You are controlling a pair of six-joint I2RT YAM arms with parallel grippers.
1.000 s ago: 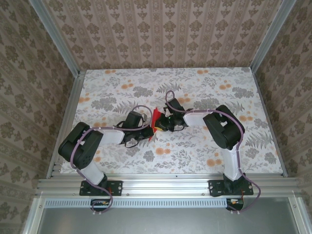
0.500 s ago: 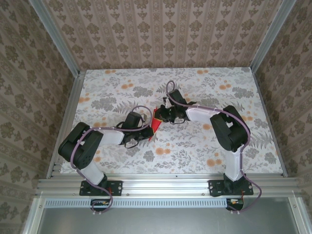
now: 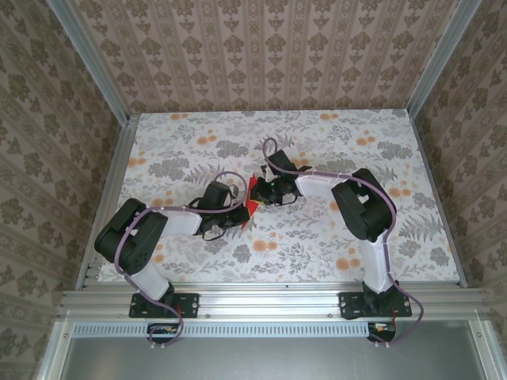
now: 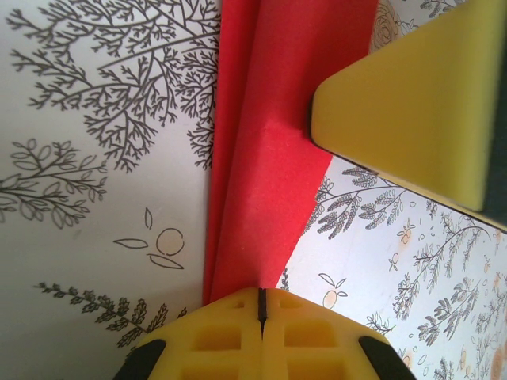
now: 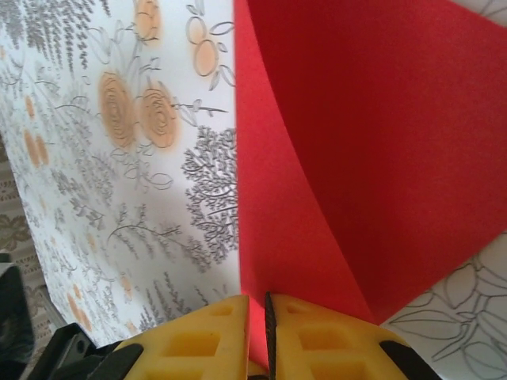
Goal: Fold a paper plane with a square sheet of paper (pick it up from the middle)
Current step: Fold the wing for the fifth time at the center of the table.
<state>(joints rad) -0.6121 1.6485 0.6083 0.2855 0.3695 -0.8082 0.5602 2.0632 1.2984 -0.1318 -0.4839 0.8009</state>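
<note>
- Since a second earlier, the right end effector (image 3: 266,190) had shifted toward 11 o'clock over the counter (image 3: 333,245), and its forearm had swung with it. The left arm had kept its place.
- From above, the red sheet of paper (image 3: 252,192) stood raised off the counter near its middle, caught between the two end effectors.
- The left end effector (image 3: 240,210) sat at about 7 o'clock of the sheet, and the right one at about 3 o'clock.
- In the left wrist view, the left end effector (image 4: 261,305) had its fingers pressed together, pinching the near end of the red sheet of paper (image 4: 269,174). The sheet ran toward 12 o'clock as a folded strip with a lengthwise crease.
- One yellow finger (image 4: 412,103) of the right end effector overlapped the sheet at 2 o'clock.
- In the right wrist view, the right end effector (image 5: 257,313) had its fingers slightly apart over the sheet's (image 5: 356,158) near edge. The red fanned out toward 1 o'clock in two curved layers.
</note>
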